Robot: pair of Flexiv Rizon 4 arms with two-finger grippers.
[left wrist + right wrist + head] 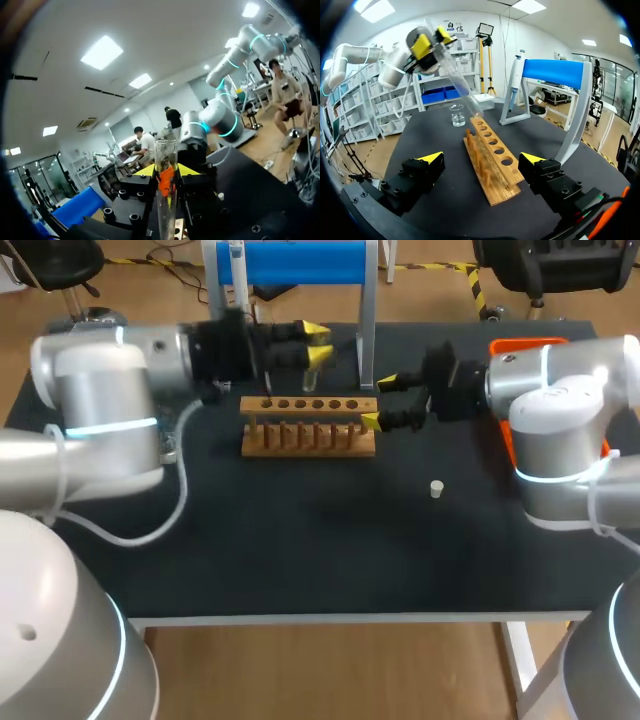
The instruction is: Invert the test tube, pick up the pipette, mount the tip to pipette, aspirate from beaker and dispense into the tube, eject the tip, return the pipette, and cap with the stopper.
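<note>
The left tool (318,345) grips the test tube (462,90), tilted at 12 o'clock of the rack (308,425) — in turning, the glass may slip or strike the wood. The right tool (380,400) stands open and empty at 3 o'clock of it.

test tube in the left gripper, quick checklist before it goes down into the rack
1. Grip on the test tube: ok. The left gripper has a finger on either side of it.
2. Tube upright: not ok. In the right wrist view it hangs tilted, its free end toward the wooden rack.
3. Which end is the open one: cannot tell.
4. Rack holes free: ok, the top row shows empty.
5. Right gripper clear of the rack: cannot tell. It is open with the rack's end between its fingers, and contact is unclear.
6. Stopper out of the way: ok, on the table apart from the rack.
</note>
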